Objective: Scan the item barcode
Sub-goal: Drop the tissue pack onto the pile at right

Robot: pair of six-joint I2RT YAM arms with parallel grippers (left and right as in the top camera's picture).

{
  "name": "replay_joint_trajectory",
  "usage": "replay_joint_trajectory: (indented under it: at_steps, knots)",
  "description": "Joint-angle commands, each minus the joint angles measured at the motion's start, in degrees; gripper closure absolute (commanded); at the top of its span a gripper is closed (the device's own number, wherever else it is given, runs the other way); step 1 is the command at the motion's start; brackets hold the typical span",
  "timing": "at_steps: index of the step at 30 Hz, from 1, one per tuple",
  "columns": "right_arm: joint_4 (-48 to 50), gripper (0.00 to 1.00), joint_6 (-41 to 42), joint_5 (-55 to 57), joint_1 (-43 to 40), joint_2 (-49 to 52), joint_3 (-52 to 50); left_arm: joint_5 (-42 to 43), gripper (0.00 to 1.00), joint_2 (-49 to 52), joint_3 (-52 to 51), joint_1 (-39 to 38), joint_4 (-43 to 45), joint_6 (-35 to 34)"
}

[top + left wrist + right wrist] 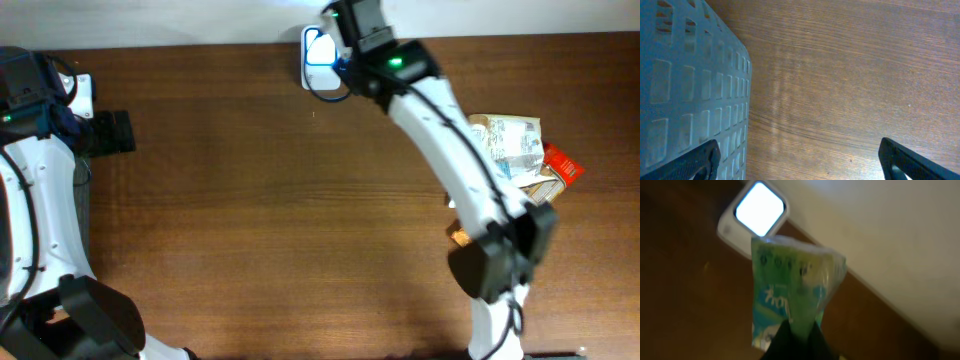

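A green and blue plastic packet (795,285), the item, hangs pinched at its lower end in my right gripper (800,330), which is shut on it. Just beyond it the white scanner (757,215) lies with its window glowing bright. From overhead the scanner (316,52) sits at the table's far edge, and my right gripper (338,45) hovers right over it, hiding the packet. No barcode is legible. My left gripper (112,132) rests far left, open, with nothing between its fingers (695,162).
A blue-grey perforated basket (690,85) stands close to the left gripper's left finger. A pile of packaged goods (512,145) with a red packet (562,165) lies at the right, beside the right arm. A white wall runs behind the table.
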Motion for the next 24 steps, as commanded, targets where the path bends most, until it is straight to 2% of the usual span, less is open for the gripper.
replay_joint_trajectory:
  at_steps: [1, 2, 4, 8, 10, 13, 14, 16, 17, 19, 22, 24]
  knots:
    - [-16.7, 0.96, 21.9, -0.8, -2.9, -3.3, 0.1, 0.4, 0.01, -0.1, 0.2, 0.3, 0.0, 0.5]
    - [-25.2, 0.96, 27.6, -0.8, -5.0, -3.2, 0.1, 0.4, 0.01, -0.1, 0.3, 0.3, 0.0, 0.5]
    - [-34.9, 0.96, 35.2, -0.8, -10.3, -2.2, 0.0, 0.4, 0.01, -0.1, 0.3, 0.3, 0.0, 0.5]
    - [-39.6, 0.96, 45.5, -1.3, -23.5, 0.1, -0.4, 0.4, 0.01, -0.1, 0.3, 0.3, 0.0, 0.5]
    - [-38.5, 0.95, 45.6, -4.3, -28.1, 0.6, -2.0, 0.4, 0.01, -0.1, 0.2, 0.3, 0.0, 0.5]
    - [-38.0, 0.57, 44.0, -4.5, -31.3, 0.6, -5.3, 0.4, 0.01, -0.1, 0.2, 0.3, 0.0, 0.5]
    - [-38.0, 0.39, 43.0, -4.8, -31.9, 0.6, -5.7, 0.4, 0.01, -0.1, 0.3, 0.3, 0.0, 0.5]
    - [-37.7, 0.24, 38.3, -9.8, -32.0, 0.5, -4.7, 0.4, 0.01, -0.1, 0.2, 0.3, 0.0, 0.5]
    - [-38.6, 0.13, 36.0, -13.8, -31.9, 0.3, -2.4, 0.4, 0.01, -0.1, 0.3, 0.3, 0.0, 0.5]
    - [-41.4, 0.01, 32.7, -18.9, -31.9, -1.2, 5.0, 0.4, 0.01, -0.1, 0.3, 0.3, 0.0, 0.5]
    - [-41.5, 0.01, 31.4, -23.4, -31.9, -7.7, 13.4, 0.4, 0.01, -0.1, 0.3, 0.3, 0.0, 0.5]
    - [-41.5, 0.01, 31.5, -28.5, -31.9, -16.0, 16.4, 0.4, 0.01, -0.1, 0.3, 0.3, 0.0, 0.5]
